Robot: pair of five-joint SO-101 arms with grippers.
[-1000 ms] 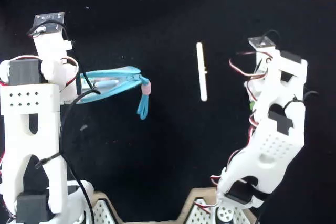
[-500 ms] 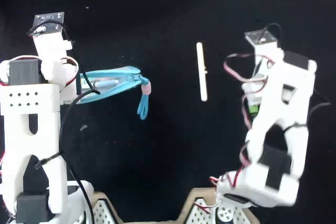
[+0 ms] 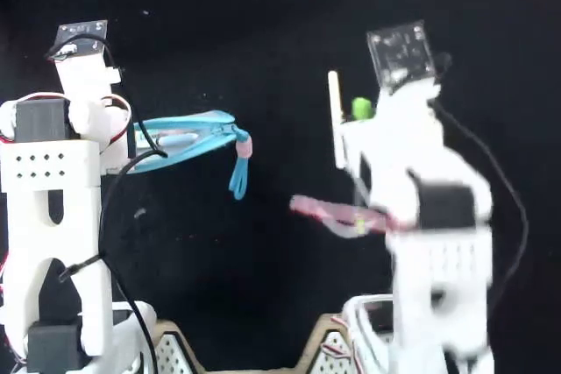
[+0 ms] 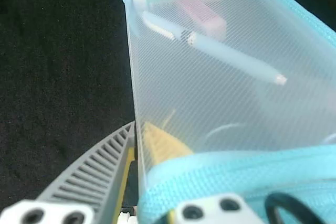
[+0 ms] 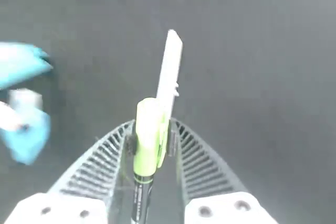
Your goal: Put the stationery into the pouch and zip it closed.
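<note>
The left wrist view looks right through the see-through mesh pouch with a soft blue zip edge (image 4: 210,98). Inside it lie a pale white pen (image 4: 236,59), a pink block (image 4: 202,14) and some small white and green bits that are too blurry to name. From the high view, the pouch (image 3: 184,133) looks like a thin blue shape and part of its inside shows.

The left end effector (image 4: 139,129) is pinched onto the edge of the pouch. One ribbed grey finger (image 4: 100,182) is outside, and a yellow finger shows dimly through the mesh.

The right wrist view shows the right end effector (image 5: 152,124) squeezed onto a pen with a bright green cap and a dark body (image 5: 148,135). From above, the pen shows as a green dot (image 3: 361,109).

A long thin white stick (image 3: 337,120) lies flat on the black cloth surface (image 3: 263,41), just beside the right arm. In the right wrist view, the stick (image 5: 169,69) pokes out just past the green cap.

A blue strap (image 3: 238,172) with a pink bit (image 3: 244,147) hangs from the pouch end. Blurry pink wires (image 3: 333,212) stick out from the right arm.
</note>
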